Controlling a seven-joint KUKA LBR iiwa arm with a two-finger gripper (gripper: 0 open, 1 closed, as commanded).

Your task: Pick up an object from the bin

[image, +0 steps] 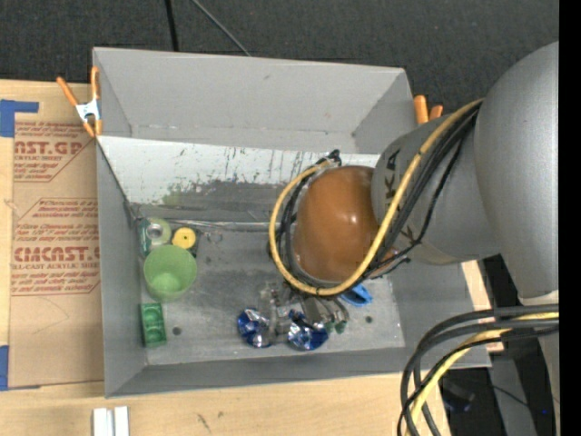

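Our end effector (301, 314) is down at the floor of the grey bin (245, 89), close to the near wall and a little to the view's right of the middle. We cannot tell whether it is apart or together, as the wrist above hides it. The arm (508, 171) comes in from the view's right and bends steeply down, with its cables looping round the orange cover (331, 223) on the wrist. Just beside the end effector we see one shiny blue piece (255, 328) and a second blue piece (310, 338), both against the near wall; whether either is touched we cannot say. A small blue scrap (361, 293) peeks from under the cover. Well apart, by the far-left wall, lie a green cup (169, 272), a green block (152, 324) and a yellow disc (184, 239).
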